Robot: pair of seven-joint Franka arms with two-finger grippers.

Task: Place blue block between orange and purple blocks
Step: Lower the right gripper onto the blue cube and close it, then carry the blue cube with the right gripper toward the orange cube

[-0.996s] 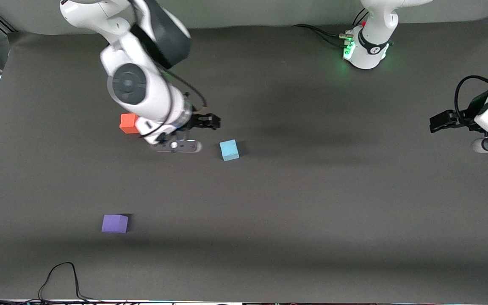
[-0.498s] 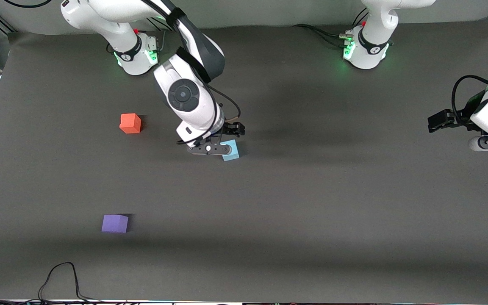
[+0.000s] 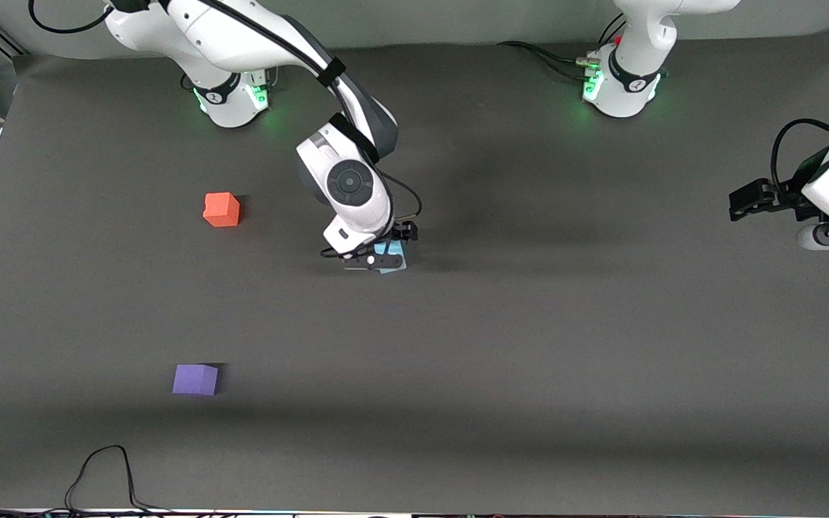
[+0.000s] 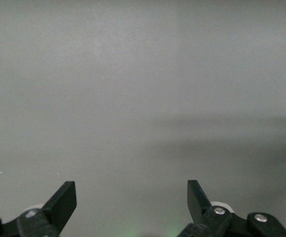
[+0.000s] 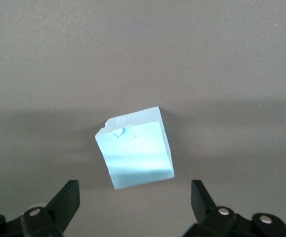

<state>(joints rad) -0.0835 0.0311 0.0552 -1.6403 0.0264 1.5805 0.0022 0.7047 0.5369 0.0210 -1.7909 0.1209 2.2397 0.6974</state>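
The blue block (image 3: 390,253) lies mid-table, partly covered by my right gripper (image 3: 401,237), which hangs low over it. In the right wrist view the blue block (image 5: 135,153) sits tilted just ahead of the open right gripper (image 5: 134,195), with nothing between the fingers (image 5: 66,200). Toward the right arm's end of the table sit the orange block (image 3: 221,209) and, nearer the front camera, the purple block (image 3: 195,379). My left gripper (image 3: 742,201) waits open at the left arm's end; the left wrist view shows that gripper (image 4: 131,192) over bare table.
A dark grey mat (image 3: 529,345) covers the table. A black cable (image 3: 105,467) loops at the edge nearest the front camera. The arm bases (image 3: 231,101) (image 3: 619,90) stand along the table edge farthest from the camera.
My right arm has swung from beside the orange block toward the left arm's end and come down over the blue block. The left arm has barely moved.
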